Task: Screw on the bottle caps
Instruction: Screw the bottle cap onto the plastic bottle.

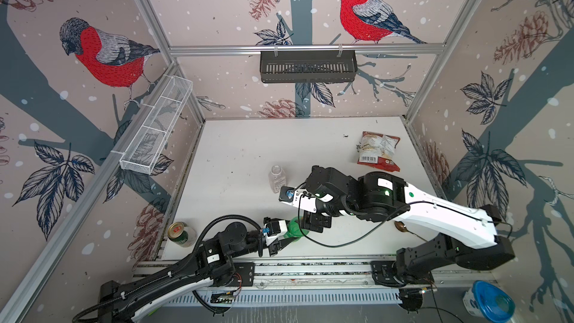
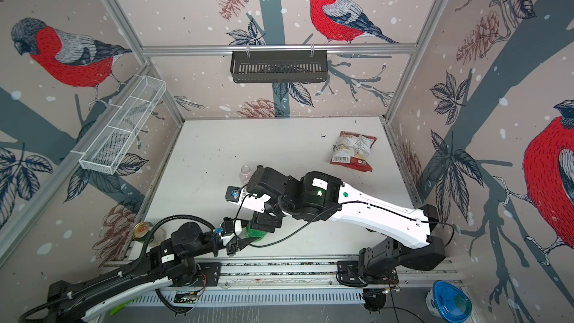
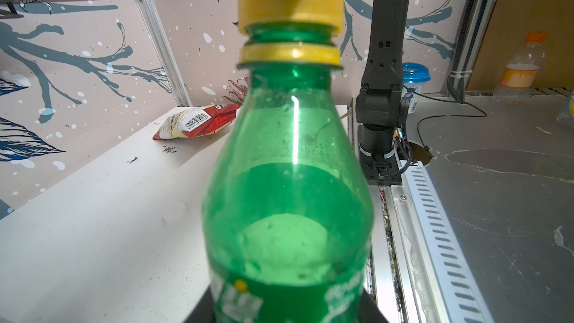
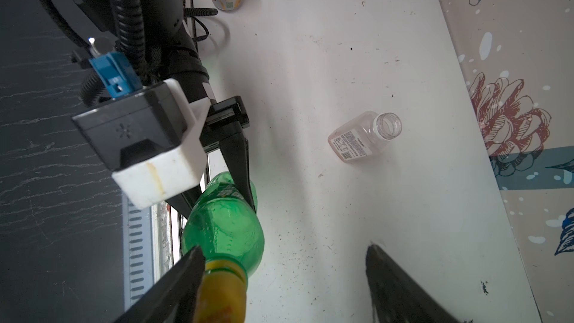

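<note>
The seemingly empty, thin-walled green bottle [image 3: 287, 181], clenched around its labelled body by the left claw [image 4: 217, 206] near the counter's [image 3: 108, 228] front edge, will likely dent or twist, so the released right claw [image 4: 285, 251] should pinch the half-seated orange-yellow cap [image 3: 290, 4] by its sides.

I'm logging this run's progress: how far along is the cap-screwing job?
Done: nothing fully. The yellow cap sits on the neck of the green bottle, but thread shows beneath it. In hand: the left gripper clamps that bottle; the right gripper stands open around the cap, one finger touching it. Left: tighten that cap, then close the clear bottle, whose mouth is open; no cap for it is in view.
</note>
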You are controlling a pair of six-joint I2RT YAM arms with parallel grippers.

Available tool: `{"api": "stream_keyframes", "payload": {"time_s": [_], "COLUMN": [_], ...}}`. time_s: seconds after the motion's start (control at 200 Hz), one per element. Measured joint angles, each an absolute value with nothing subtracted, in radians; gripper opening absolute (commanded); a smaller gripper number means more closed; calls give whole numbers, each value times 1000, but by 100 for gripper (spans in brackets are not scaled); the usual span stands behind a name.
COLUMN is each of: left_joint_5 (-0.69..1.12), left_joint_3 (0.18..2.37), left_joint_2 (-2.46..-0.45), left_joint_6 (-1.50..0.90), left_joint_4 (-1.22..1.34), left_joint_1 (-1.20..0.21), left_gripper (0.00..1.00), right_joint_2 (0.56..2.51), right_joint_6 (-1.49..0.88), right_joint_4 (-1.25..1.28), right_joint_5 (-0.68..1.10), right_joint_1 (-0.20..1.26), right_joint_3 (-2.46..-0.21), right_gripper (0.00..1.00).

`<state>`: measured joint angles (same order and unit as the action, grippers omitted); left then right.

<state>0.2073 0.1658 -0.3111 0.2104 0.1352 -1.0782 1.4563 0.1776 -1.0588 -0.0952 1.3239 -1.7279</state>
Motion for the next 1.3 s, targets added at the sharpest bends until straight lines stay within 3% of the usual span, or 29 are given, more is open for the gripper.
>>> {"api": "stream_keyframes", "payload": {"time_s": [0.39, 1.301], "left_joint_5": [207, 159], "left_joint_3": [162, 162], "left_joint_2": [-306, -311], "left_joint_6": [211, 195], "left_joint_4": [135, 132], "left_joint_1": [-1078, -1076], "left_gripper": [20, 20], "right_joint_2": [1340, 1409], "right_joint_6": [185, 184], "right_joint_4": [-1074, -1064], "right_joint_5": [-34, -26], "right_joint_1": [1323, 1254], "right_joint_3": [-1639, -1644], "right_gripper": [84, 83]}}
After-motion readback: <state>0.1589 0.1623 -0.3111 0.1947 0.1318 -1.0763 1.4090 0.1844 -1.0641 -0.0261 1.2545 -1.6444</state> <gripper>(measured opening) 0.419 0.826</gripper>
